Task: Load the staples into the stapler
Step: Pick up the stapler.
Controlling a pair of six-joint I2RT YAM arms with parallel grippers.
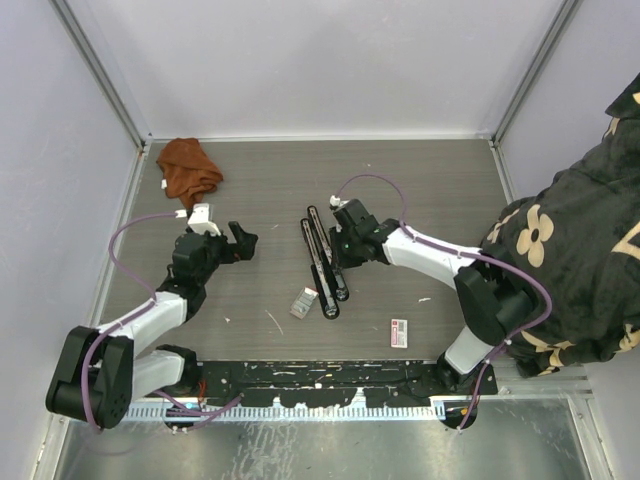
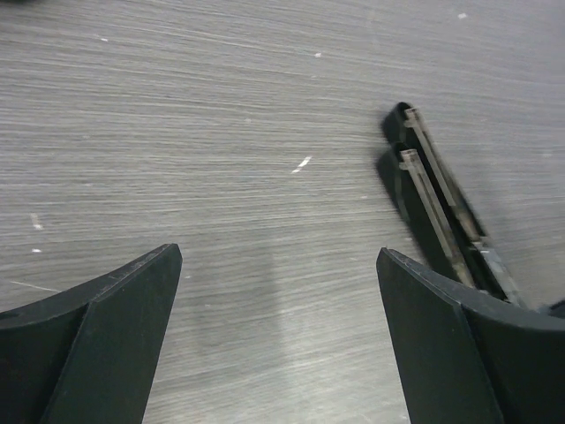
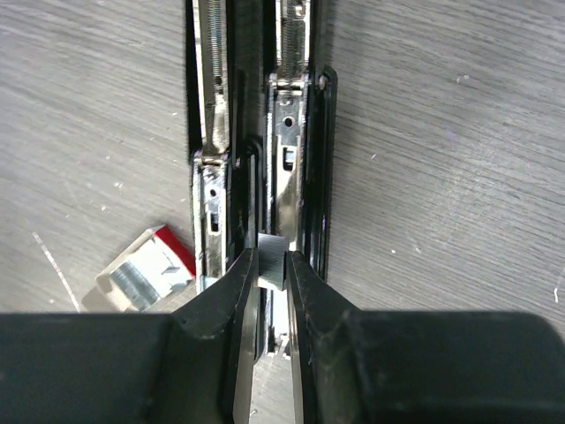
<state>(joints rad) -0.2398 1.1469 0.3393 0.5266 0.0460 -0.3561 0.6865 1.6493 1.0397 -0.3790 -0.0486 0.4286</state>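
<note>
Over staplers (image 3: 294, 141), tool (image 3: 271, 269) pinching staples (image 3: 272, 256), tray (image 3: 141, 281) beside

Matt grey wood-grain table (image 1: 420, 190), glossy metal stapler (image 3: 290, 115)

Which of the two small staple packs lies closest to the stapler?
The grey tray of staples, just beside the near end of the stapler; the red-and-white box lies apart, off to the right.

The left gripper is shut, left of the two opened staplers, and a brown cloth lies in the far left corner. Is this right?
Not quite. The left gripper is open, its jaws wide apart, as the left wrist view shows. It is indeed left of the two opened staplers, and the brown cloth lies in the far left corner.
</note>
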